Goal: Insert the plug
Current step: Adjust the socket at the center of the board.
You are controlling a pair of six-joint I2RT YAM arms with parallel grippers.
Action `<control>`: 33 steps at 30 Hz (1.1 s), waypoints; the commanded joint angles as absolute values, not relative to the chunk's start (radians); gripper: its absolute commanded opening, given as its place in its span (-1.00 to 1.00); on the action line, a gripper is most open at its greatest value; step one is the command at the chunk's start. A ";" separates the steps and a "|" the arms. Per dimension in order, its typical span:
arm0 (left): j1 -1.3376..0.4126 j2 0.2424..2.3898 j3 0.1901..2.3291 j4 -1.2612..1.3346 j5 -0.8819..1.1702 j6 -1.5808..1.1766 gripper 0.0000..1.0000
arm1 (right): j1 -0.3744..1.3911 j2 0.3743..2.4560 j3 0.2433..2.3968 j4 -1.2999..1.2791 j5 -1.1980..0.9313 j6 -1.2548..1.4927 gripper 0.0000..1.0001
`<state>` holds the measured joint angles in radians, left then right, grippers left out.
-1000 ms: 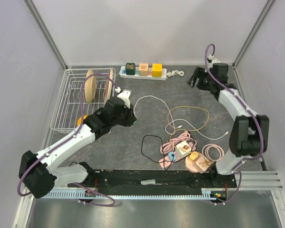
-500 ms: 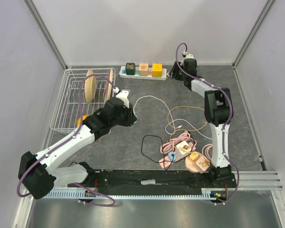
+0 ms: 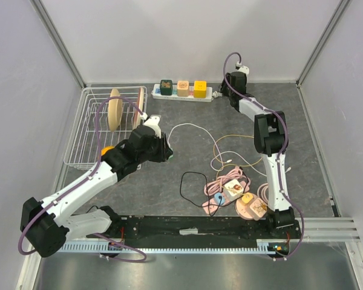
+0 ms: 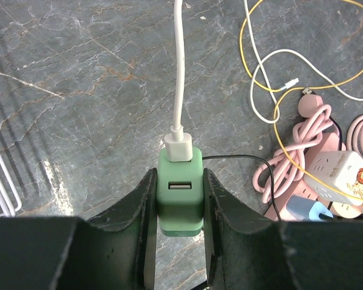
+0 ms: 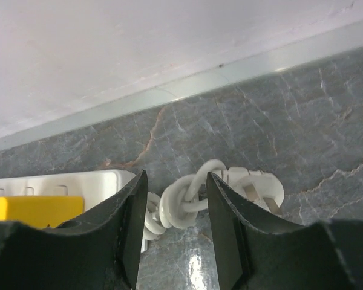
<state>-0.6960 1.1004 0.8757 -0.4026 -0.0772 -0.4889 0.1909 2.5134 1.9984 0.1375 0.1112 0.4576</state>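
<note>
Mid-table, L gripper (image 4: 179,181) is clamped on green charger plug (image 4: 179,208). At far edge, R gripper (image 5: 174,181) has fingers narrowed round strip's coiled cord (image 5: 187,202); can't tell if gripped. Grasp step, I reckon. Next: finish closing R gripper on strip's cord.

no legible txt or labels anywhere
</note>
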 commanded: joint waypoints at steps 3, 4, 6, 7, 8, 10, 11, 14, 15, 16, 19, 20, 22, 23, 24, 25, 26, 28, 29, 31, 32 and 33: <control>-0.696 1.069 0.879 -0.403 -0.097 -0.523 -0.96 | 0.207 2.554 2.043 0.100 0.121 0.506 -0.03; -0.696 1.066 0.880 -0.408 -0.095 -0.523 -0.96 | 0.209 2.559 2.051 0.095 0.117 0.508 -0.02; -0.696 1.065 0.881 -0.416 -0.095 -0.519 -0.96 | 0.212 2.566 2.057 0.078 0.106 0.509 -0.03; -0.696 1.063 0.882 -0.417 -0.097 -0.518 -0.96 | 0.213 2.568 2.059 0.077 0.106 0.512 -0.05; -0.696 1.057 0.882 -0.419 -0.097 -0.517 -0.96 | 0.213 2.568 2.056 0.074 0.104 0.518 -0.18; -0.696 1.048 0.879 -0.425 -0.098 -0.515 -0.97 | 0.215 2.557 2.031 0.075 0.110 0.528 -0.38; -0.696 1.043 0.877 -0.426 -0.103 -0.511 -0.96 | 0.215 2.530 2.010 0.083 0.124 0.534 -0.66; -0.696 1.028 0.873 -0.423 -0.113 -0.486 -0.96 | 0.209 2.426 1.875 0.132 0.150 0.535 -1.00; -0.696 1.023 0.871 -0.423 -0.121 -0.479 -0.96 | 0.200 2.396 1.837 0.140 0.152 0.540 -1.00; -0.696 1.022 0.870 -0.417 -0.126 -0.469 -0.96 | 0.192 2.335 1.760 0.153 0.144 0.549 -1.00; -0.696 1.012 0.867 -0.402 -0.137 -0.430 -0.96 | 0.150 2.196 1.587 0.167 0.114 0.568 -1.00; -0.696 1.011 0.867 -0.387 -0.140 -0.411 -0.96 | 0.134 2.157 1.539 0.167 0.107 0.563 -1.00; -0.696 1.005 0.861 -0.365 -0.144 -0.388 -0.96 | 0.117 2.039 1.404 0.141 0.086 0.549 -1.00; -0.696 1.002 0.858 -0.341 -0.143 -0.362 -0.96 | 0.104 2.001 1.360 0.124 0.081 0.539 -1.00; -0.696 1.000 0.848 -0.324 -0.140 -0.350 -0.96 | 0.101 1.964 1.279 0.103 0.083 0.528 -1.00; -0.696 0.996 0.842 -0.307 -0.135 -0.335 -0.96 | 0.100 1.894 1.235 0.066 0.077 0.522 -1.00; -0.696 0.993 0.836 -0.267 -0.130 -0.307 -0.96 | 0.095 1.856 1.191 0.052 0.072 0.515 -1.00; -0.696 0.988 0.812 -0.220 -0.114 -0.278 -0.96 | 0.095 1.749 1.051 0.025 0.061 0.523 -1.00; -0.696 0.989 0.805 -0.201 -0.107 -0.253 -0.97 | 0.097 1.714 1.004 0.022 0.054 0.531 -1.00; -0.696 0.994 0.793 -0.141 -0.083 -0.221 -0.96 | 0.097 1.607 0.876 0.012 0.041 0.560 -0.99; -0.696 1.000 0.792 -0.127 -0.078 -0.216 -0.96 | 0.098 1.568 0.838 0.005 0.046 0.563 -0.96; -0.696 1.008 0.796 -0.108 -0.078 -0.215 -0.96 | 0.097 1.528 0.775 0.002 0.055 0.566 -0.94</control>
<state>-0.6964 1.0107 0.7967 -0.2794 -0.0975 -0.3138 0.0772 1.6951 0.9199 0.0097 0.0807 0.5430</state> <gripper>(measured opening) 0.348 0.030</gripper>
